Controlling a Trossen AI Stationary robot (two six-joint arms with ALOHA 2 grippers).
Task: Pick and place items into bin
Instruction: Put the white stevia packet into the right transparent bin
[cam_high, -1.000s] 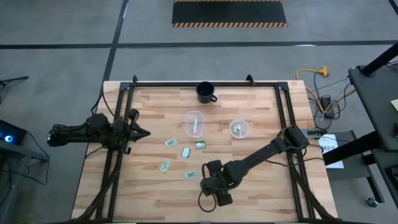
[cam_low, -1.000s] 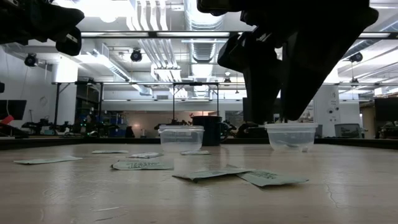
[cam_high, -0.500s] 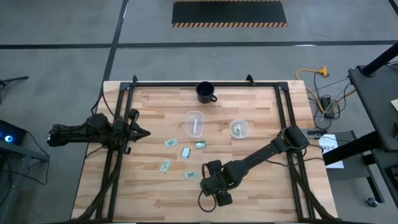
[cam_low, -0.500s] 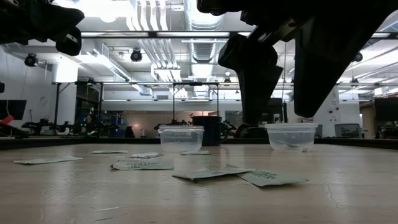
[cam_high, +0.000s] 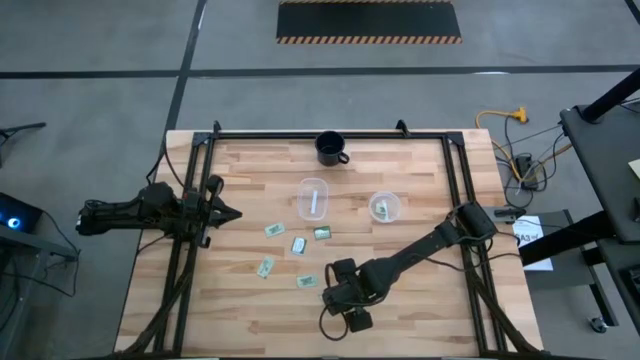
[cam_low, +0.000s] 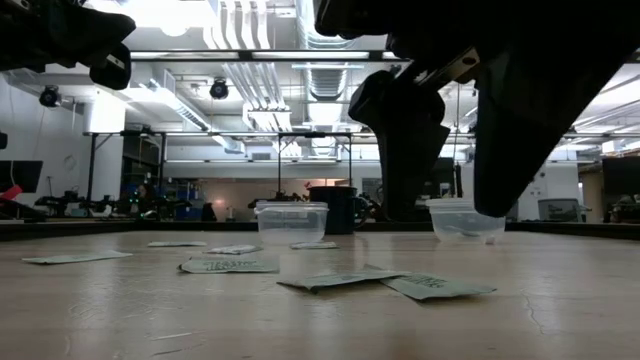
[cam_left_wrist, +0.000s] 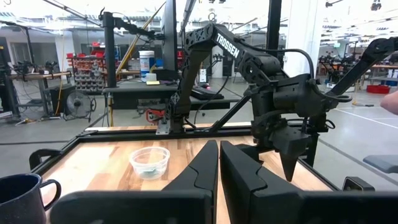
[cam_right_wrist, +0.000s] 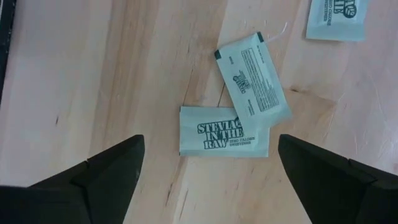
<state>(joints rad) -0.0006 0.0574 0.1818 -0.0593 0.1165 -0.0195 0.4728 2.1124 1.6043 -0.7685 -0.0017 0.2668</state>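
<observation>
Right tool (cam_right_wrist: 208, 177): spread wide over two overlapping packets (cam_right_wrist: 239, 118), ready to straddle one
Left tool (cam_left_wrist: 219, 180): closed, parked at desk (cam_high: 420, 300) edge

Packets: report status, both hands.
Right hand open above two overlapping packets. Left hand shut, parked at table's left edge. Nothing blocking.
</observation>
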